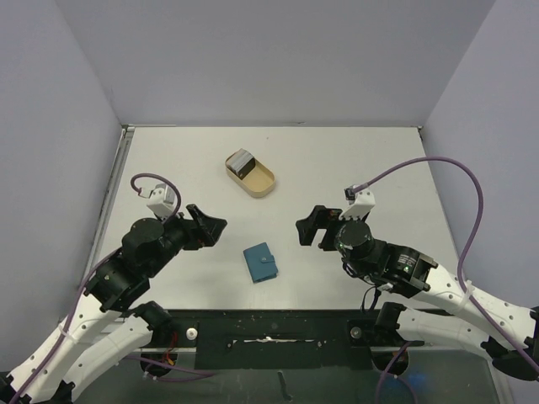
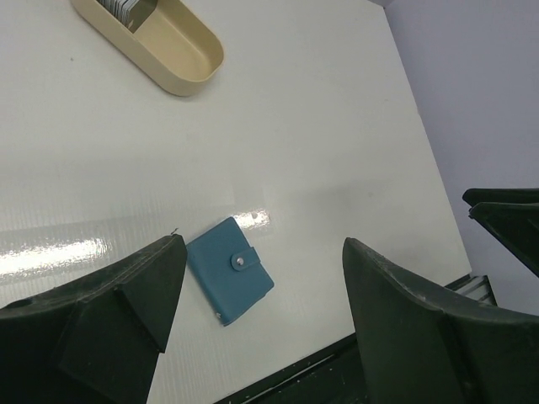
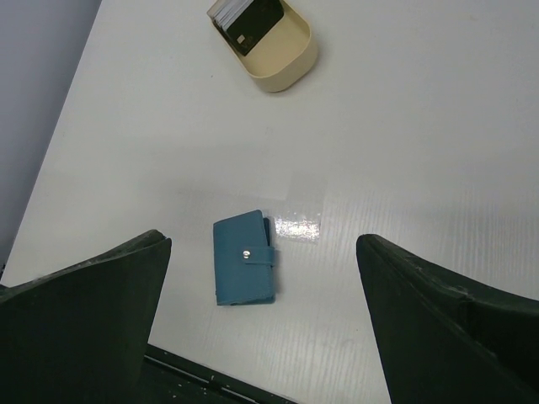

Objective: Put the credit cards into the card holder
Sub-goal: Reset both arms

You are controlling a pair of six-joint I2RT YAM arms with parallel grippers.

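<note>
The white worktop (image 1: 354, 168) carries everything, and the two arms flank its near middle. The left gripper (image 1: 216, 231) and right gripper (image 1: 301, 233) face each other across a gap. Both have their jaws spread wide and hold nothing.

Toward the far side lies the tray (image 1: 264, 187), well apart from both grippers. Between the grippers and a little nearer the bases lies the card holder (image 1: 261, 263), flat, folded shut, its tab snapped. The cards (image 1: 242, 162) stand on edge, packed into the tray's far end.

No card can go in while the holder is shut, so opening it looks like the step in hand. It would go best with one set of jaws pressing down on the cover near the spine. The other set could then lift the tab at its free end and pull away from the stud. A flat, light holder is likely to slide if only tugged.

The top view alone shows both arms and how things are spaced. The right wrist view shows a dark card fronting the stack, with pale ones behind it. The left wrist view cuts the stack at its edge and shows only grey card edges. Both wrist views show the snap's metal stud, which the top view barely resolves.
</note>
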